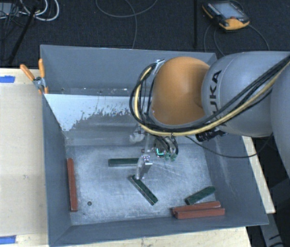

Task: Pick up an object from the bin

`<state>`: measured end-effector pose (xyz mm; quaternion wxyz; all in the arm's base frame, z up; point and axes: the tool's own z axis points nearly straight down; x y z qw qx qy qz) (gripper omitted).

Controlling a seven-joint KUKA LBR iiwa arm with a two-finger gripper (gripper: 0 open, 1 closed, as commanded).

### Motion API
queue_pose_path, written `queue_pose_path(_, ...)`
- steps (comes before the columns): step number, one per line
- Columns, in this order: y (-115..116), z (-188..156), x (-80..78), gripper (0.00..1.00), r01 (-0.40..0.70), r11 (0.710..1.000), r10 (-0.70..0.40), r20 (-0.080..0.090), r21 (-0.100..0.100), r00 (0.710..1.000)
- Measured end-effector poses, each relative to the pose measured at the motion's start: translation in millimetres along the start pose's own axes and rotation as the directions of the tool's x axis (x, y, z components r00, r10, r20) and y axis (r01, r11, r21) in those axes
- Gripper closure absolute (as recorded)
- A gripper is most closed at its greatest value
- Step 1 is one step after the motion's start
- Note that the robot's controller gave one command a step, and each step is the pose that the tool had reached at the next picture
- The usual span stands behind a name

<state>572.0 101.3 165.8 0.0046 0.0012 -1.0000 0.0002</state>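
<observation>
**Bin at the moment of approach.** The tool (142, 169) is shown low at the centre of the bin (55, 153), beneath the orange wrist cover (178, 91). It lies between the right end of a horizontal dark green bar (122, 162) and the upper end of a diagonal dark green bar (145, 190). How far the tool is open cannot be told, and nothing is seen held in it. A third green bar (200, 194) and two red-brown bars (197, 211) lie at lower right, and another red-brown bar (72, 184) lies along the left wall. For a sound grasp, one green bar alone should be straddled across its narrow width, near its middle. The neighbouring bar should be kept clear before closure.
</observation>
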Motion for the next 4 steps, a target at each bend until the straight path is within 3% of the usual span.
queue_pose_path(1, -0.5, -4.1, -1.9, 0.0, -0.003, 1.0, 0.003, 0.008, -0.001, 1.0)
queue_pose_path(2, 1.5, 88.9, -28.2, 1.0, -0.001, 1.0, 0.001, 0.018, -0.003, 1.0)
queue_pose_path(3, 1.4, 88.9, -28.2, 1.0, -0.002, 1.0, 0.002, 0.018, -0.004, 1.0)
queue_pose_path(4, 38.0, -107.3, -25.8, 1.0, -0.02, 1.0, 0.02, 0.008, -0.001, 1.0)
